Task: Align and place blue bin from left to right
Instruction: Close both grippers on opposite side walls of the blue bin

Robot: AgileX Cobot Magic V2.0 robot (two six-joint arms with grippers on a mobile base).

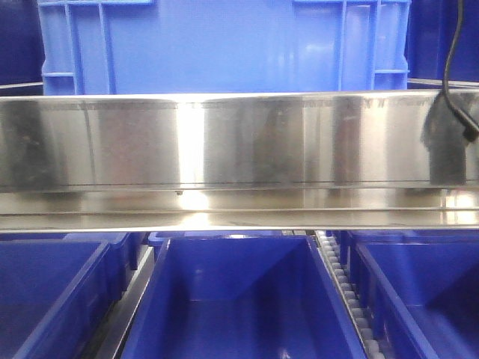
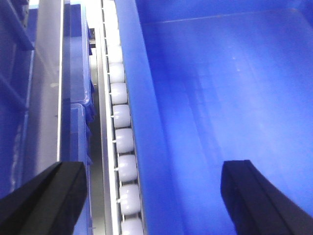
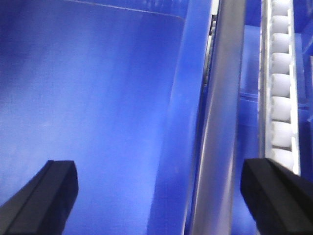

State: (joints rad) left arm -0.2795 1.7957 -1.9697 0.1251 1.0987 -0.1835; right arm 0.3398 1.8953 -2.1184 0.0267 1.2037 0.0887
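A brushed stainless-steel shelf rail (image 1: 239,142) spans the front view. Above it stands the large light-blue ribbed plastic crate (image 1: 224,45), upright, its broad wall facing the camera and its long axis running left to right. Only the wrist views show the left gripper (image 2: 151,205) and right gripper (image 3: 161,200), both spread wide and empty over darker royal-blue smooth bins (image 1: 239,299) beside white roller tracks (image 2: 122,132).

Blue bin (image 1: 224,45), upper centre: light blue moulded plastic, ribbed walls, mild sheen. Rail (image 1: 239,142) across the middle: brushed stainless metal, highly reflective. Darker bins (image 1: 224,292) along the bottom: smooth, glossy plastic. Rollers (image 2: 120,115) are noted as smooth white plastic. Left tool (image 2: 151,200) and right tool (image 3: 161,196) are seen as matt black.
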